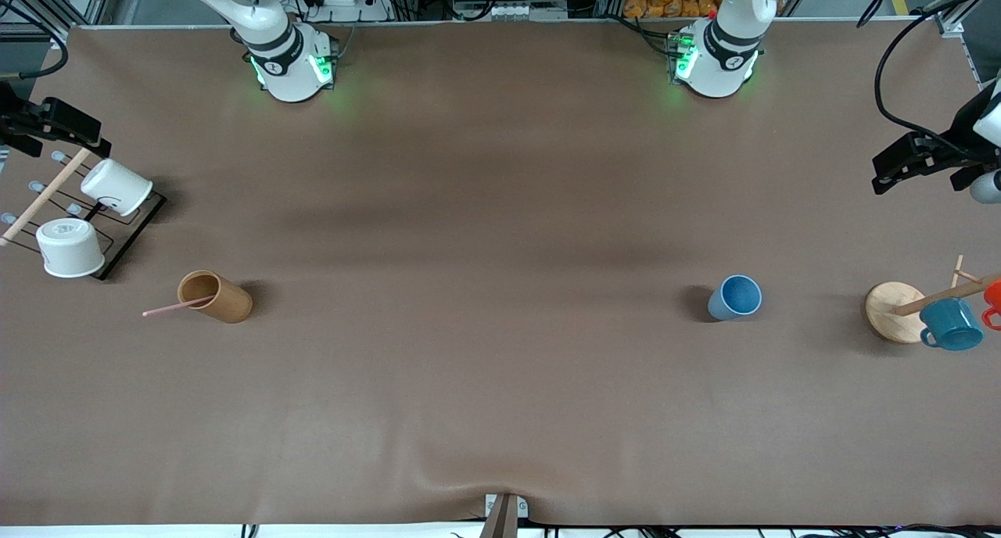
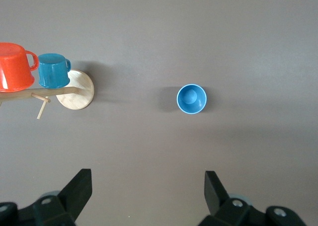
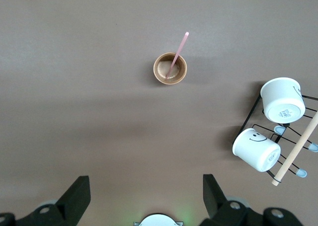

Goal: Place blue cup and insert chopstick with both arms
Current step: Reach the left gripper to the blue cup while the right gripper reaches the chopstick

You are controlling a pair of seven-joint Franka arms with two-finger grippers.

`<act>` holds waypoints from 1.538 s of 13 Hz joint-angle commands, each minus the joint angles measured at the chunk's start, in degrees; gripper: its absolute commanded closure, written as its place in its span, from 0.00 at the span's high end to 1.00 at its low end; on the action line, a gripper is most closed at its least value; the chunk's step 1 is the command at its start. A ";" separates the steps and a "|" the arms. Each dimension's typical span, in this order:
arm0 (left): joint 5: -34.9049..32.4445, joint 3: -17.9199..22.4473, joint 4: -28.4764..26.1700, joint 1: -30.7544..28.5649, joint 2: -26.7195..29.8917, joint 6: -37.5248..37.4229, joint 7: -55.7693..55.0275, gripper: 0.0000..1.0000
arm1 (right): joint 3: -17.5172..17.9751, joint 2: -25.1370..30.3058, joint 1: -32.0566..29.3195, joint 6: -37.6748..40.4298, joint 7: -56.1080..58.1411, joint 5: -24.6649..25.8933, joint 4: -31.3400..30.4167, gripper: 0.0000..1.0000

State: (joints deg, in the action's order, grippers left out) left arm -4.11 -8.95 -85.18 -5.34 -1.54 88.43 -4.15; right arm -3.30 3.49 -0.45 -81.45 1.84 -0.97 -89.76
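Blue cup (image 2: 191,99) ahead of spread left gripper (image 2: 144,196): light, rigid, slick; grasp rim wall. Right gripper (image 3: 144,196) spread, chopstick (image 3: 177,54) ahead.

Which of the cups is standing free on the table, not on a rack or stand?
The blue cup: upright alone on the table. The teal mug and orange mug hang on the stand; both white cups sit on the rack.

From my console I count one blue cup (image 1: 736,296), one pink chopstick (image 1: 177,306) in one brown cylinder holder (image 1: 215,296), two white mugs (image 1: 116,187) (image 1: 70,247) on one wire rack (image 1: 129,237), and one teal mug (image 1: 951,324) plus one orange mug (image 2: 15,66) on one wooden mug stand (image 1: 894,311).
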 commanded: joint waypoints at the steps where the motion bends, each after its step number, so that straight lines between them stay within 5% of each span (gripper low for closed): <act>1: 1.03 0.34 -0.07 -0.02 0.84 -1.25 0.81 1.00 | -0.21 0.29 0.62 0.50 -0.96 0.26 -0.06 1.00; 6: 4.27 0.51 -0.42 -0.37 -1.87 -0.72 0.90 1.00 | -0.13 0.29 0.71 0.24 -0.96 0.26 -0.06 1.00; 10: 4.46 0.95 -7.16 -1.07 -5.66 9.80 0.81 1.00 | -0.13 -1.46 0.71 -0.20 -0.70 0.35 -0.06 1.00; 13: 4.46 0.78 -16.57 -1.78 -6.97 22.79 0.81 1.00 | -0.13 -7.07 0.71 -4.66 -0.34 0.79 0.20 1.00; 20: 4.55 -0.45 -26.95 -0.90 -16.73 45.31 -0.06 1.00 | -0.65 -24.91 -2.71 -11.00 -0.16 1.14 9.07 1.00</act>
State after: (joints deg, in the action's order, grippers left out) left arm -0.74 -8.94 -109.06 -6.53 -17.84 129.13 -4.16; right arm -4.21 -16.36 -1.21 -92.78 1.84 -0.18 -86.25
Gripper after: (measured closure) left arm 0.000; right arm 0.000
